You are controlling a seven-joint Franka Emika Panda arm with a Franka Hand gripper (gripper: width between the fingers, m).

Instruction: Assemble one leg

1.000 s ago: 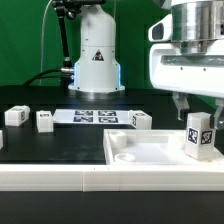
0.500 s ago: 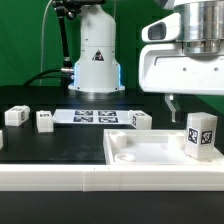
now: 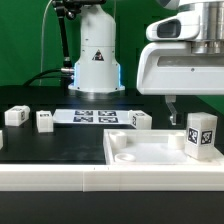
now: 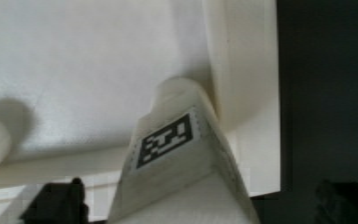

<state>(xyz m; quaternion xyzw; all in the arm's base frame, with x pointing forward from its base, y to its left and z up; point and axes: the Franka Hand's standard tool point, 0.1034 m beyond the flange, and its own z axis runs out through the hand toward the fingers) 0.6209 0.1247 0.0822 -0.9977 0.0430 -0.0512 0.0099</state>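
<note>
Standing upright: white tagged leg [image 3: 200, 135]

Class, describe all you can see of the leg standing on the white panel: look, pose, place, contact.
The leg is a small white plastic-looking block, taller than wide, with a square black-and-white tag on the face toward the exterior camera. It stands upright on the panel, near the exterior view's right edge. Only the panel seems to touch it; the open gripper hangs above.
</note>
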